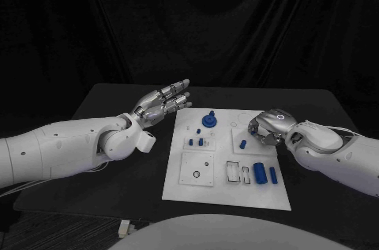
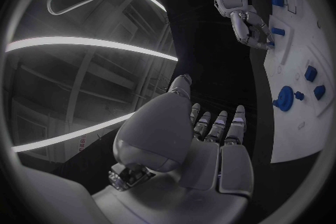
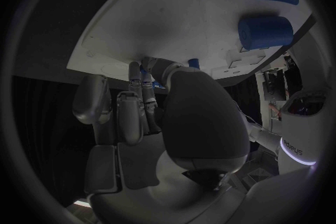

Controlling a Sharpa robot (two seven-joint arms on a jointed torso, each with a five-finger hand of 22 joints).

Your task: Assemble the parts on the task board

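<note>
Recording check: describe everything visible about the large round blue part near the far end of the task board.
The large round blue part stands upright near the far edge of the white task board. It looks like matte blue plastic: a wide disc base with a narrower knob or post rising from its centre. The left wrist view shows the same disc with a small stub beside it. Neither hand touches it; the left hand hovers open off the board's edge beside it, and the right hand is over other parts.

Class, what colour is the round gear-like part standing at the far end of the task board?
Blue; the gear-like part shows best in the head view.
</note>
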